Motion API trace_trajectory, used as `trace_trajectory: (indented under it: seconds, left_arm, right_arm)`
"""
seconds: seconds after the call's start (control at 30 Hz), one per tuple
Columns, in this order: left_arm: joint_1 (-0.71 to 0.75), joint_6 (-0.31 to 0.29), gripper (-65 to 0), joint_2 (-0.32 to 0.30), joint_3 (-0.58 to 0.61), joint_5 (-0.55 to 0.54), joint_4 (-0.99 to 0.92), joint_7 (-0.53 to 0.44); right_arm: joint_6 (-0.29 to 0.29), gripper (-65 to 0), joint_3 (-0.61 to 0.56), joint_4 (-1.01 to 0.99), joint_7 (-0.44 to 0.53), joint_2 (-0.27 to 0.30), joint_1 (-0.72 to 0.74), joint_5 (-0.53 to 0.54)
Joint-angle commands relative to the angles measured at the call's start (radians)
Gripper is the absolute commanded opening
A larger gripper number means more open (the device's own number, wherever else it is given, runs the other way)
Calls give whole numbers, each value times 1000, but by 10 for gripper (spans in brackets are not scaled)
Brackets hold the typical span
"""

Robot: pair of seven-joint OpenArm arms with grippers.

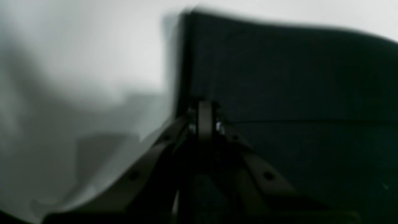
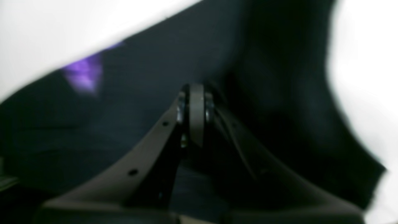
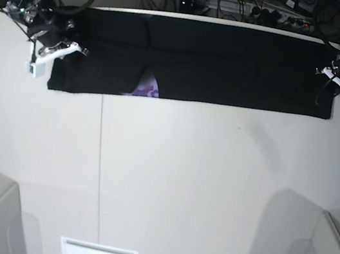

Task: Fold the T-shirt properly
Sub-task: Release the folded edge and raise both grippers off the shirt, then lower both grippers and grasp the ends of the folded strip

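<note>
T-shirt (image 3: 232,66) lies as a long folded band across the far tabletop (image 3: 179,187). Left gripper (image 3: 335,76) and right gripper (image 3: 57,49) jaws clamped on its ends. Crosswise folds remain.

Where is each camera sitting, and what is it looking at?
Left wrist: rides the left arm, looking past the shut left gripper at the large black cloth T-shirt on the white table.
Right wrist: rides the right arm, looking past the shut right gripper at black cloth and a purple print.
Base: high above, looking down on both arms.
Shared: right wrist and base both show the purple print.
</note>
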Motion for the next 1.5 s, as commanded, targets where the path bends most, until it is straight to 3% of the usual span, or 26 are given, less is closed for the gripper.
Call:
trace_trajectory:
  seconds: [0.0, 0.1, 0.23, 0.37, 0.57, 0.8, 0.97, 1.13, 1.23, 1.47]
  left_arm:
    - [-8, -8, -650, -14, -5, -11, 0, -28]
    - [-13, -6, -650, -16, 1, -11, -47, -83]
    - [-19, 0, -650, -20, 64, -9, -109, -121]
    - [-71, 71, -650, -17, 80, 55, -153, -163]
    - [-199, 72, -650, -20, 80, 137, -218, -160]
    - [-363, 69, -650, -25, 140, 279, -313, -161]
    - [-424, 74, -650, -42, 190, 286, -337, -160]
    - [-444, 74, -650, -42, 186, 279, -291, -158]
    - [-440, 74, -650, -42, 186, 278, -204, -155]
    - [-436, 68, -650, -39, 156, 273, 95, 18]
  right_arm:
    - [4, -650, 2, -8, 29, 9, 25, -12]
    - [7, -650, 4, -86, 55, 8, 64, -75]
    - [5, -650, 4, -180, 92, 9, 114, -80]
    - [4, -650, 4, -258, 97, 9, 178, -82]
    - [4, -650, 4, -347, 97, 12, 284, -91]
    - [4, -650, 4, -434, 115, 8, 400, -206]
    - [4, -650, 4, -496, 151, 9, 451, -207]
    - [4, -650, 4, -425, 143, 5, 450, -198]
    - [7, -650, 7, -332, 94, -28, 447, -198]
    - [13, -650, 2, -20, 9, -83, 410, -198]
